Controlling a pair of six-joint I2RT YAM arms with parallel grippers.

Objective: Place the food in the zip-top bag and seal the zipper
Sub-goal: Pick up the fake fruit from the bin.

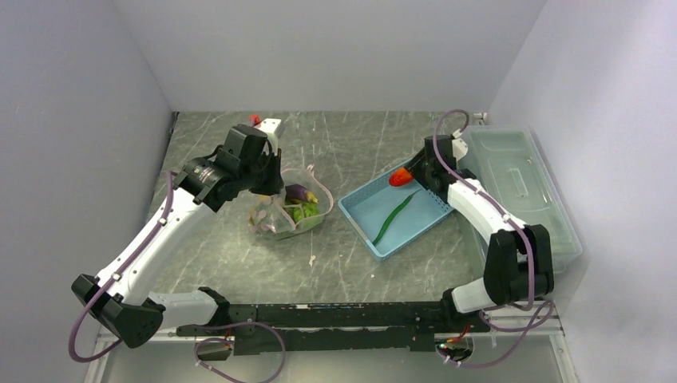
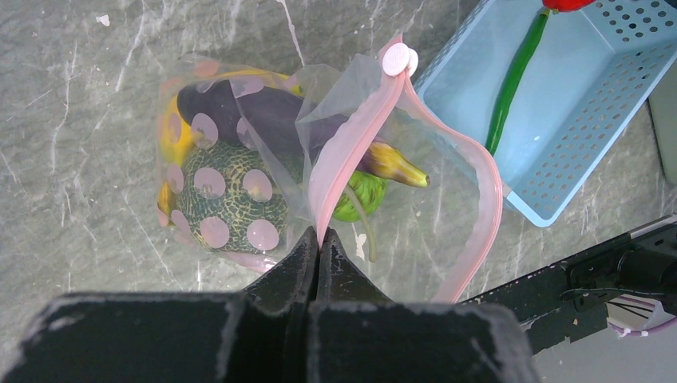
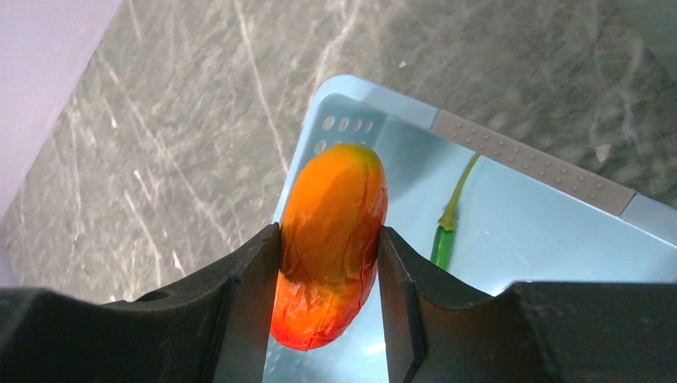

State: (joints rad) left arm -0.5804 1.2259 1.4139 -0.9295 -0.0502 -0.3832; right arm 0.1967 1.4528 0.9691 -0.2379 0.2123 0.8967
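the left gripper pinches the zip-top bag's pink zipper; the right gripper clamps a glossy orange-red fruit.

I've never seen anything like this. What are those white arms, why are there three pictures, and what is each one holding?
These are two robot arms bolted at the table's near edge. One picture looks down from above; the other two come from small cameras on each wrist, so you see that arm's own black fingers at the bottom.

The left gripper is shut on the pink zipper strip of a clear zip-top bag, holding its mouth up. Inside are a netted melon, a dark eggplant and other toy food.

The right gripper has closed its fingers on an orange-red toy fruit above the light-blue basket, where a long green pod lies. A clear lidded box stands far right.
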